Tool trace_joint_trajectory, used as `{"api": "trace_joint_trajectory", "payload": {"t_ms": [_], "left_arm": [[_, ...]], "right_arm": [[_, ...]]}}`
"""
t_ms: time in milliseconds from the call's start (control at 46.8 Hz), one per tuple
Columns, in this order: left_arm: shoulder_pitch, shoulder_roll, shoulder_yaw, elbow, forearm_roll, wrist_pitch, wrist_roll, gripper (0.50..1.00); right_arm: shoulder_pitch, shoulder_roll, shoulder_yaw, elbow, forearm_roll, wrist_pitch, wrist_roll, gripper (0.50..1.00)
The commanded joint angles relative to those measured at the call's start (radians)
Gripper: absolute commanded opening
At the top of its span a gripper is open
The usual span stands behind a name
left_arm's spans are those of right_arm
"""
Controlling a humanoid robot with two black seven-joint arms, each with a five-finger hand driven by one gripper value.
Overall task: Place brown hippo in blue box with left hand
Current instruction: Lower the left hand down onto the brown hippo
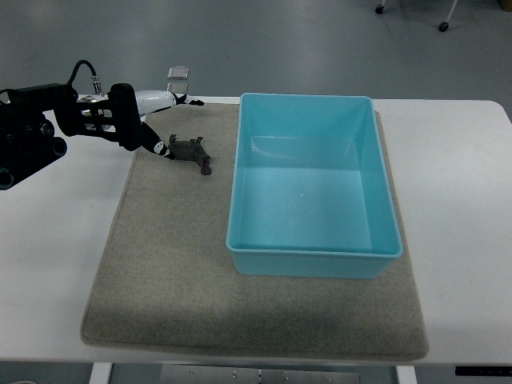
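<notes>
One brown hippo point(193, 151), small and dark, lies on the grey mat point(176, 264), just left of the blue box point(314, 254) near that box's far left corner, apart from its wall. Blue box: rectangular, open-topped, nothing visible inside, standing on the mat's right part. Mat: spread on the white counter point(460, 200), extending left of and in front of the box. Left robot hand point(152, 128): black and white, entering from well left of the box, with one dark finger reaching down to touch or nearly touch the hippo's left end; whether the fingers actually grip the toy cannot be told. A small clear block point(178, 74) sits beyond the mat's far edge, left of the box.
</notes>
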State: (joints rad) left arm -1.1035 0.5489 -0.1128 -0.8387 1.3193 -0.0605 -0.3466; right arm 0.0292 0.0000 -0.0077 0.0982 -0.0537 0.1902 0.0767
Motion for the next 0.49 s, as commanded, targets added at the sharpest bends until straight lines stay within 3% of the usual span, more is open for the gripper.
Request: {"api": "trace_joint_trajectory", "payload": {"t_ms": [0,470], "left_arm": [[-0.001,-0.017,0.044,0.001,0.000,0.056,0.000,0.986],[-0.003,-0.030,0.059,0.021,-0.002,0.068,0.001,0.973]], "right_arm": [[0.000,0.000,0.000,0.000,0.000,0.000,0.000,0.936],[0.000,0.000,0.000,0.000,0.000,0.000,0.000,0.936]]}}
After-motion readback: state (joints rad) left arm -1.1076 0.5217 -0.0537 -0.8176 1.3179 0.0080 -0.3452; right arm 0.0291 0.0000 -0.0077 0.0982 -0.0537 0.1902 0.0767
